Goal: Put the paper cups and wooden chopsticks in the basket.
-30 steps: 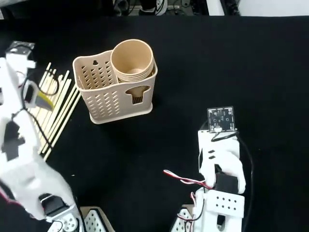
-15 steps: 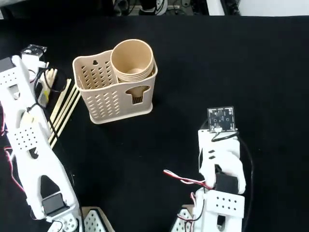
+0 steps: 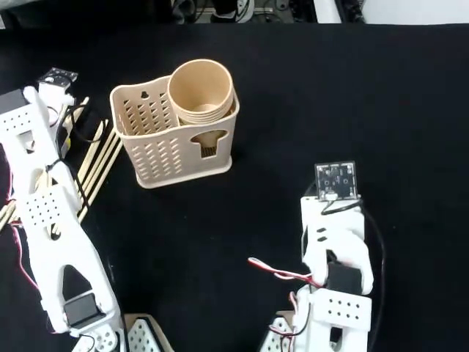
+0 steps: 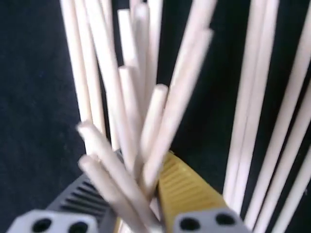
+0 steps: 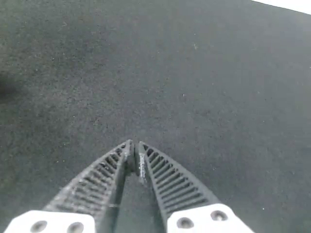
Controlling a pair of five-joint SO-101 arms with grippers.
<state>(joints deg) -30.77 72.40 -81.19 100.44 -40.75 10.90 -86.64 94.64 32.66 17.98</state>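
1. Left gripper [image 4: 143, 167]: jaws clamped on a bundle of wooden chopsticks [image 4: 127, 97], at 9 o'clock of the basket [image 3: 157, 158].
2. Right gripper [image 5: 133, 148]: jaws closed on nothing, above the black table [image 3: 330, 95], at 5 o'clock.
3. Paper cups [image 3: 201, 92]: stacked in the basket's 3 o'clock compartment.
4. Loose chopsticks [image 3: 101, 163]: flat on the table beside the left gripper.

Pale round wooden chopsticks [image 4: 154, 121] look smooth, bare and matt. Several sit between the left end effector's [image 4: 131, 189] ribbed plastic fingers, one yellow and one grey. The right end effector [image 5: 133, 148] is dark, ribbed, matt plastic, and beneath it is the black, finely grained matt cloth bench [image 5: 204, 63]. The beige perforated plastic basket [image 3: 179, 150] has a faint sheen. The tan paper cups [image 3: 201, 92] are matt.
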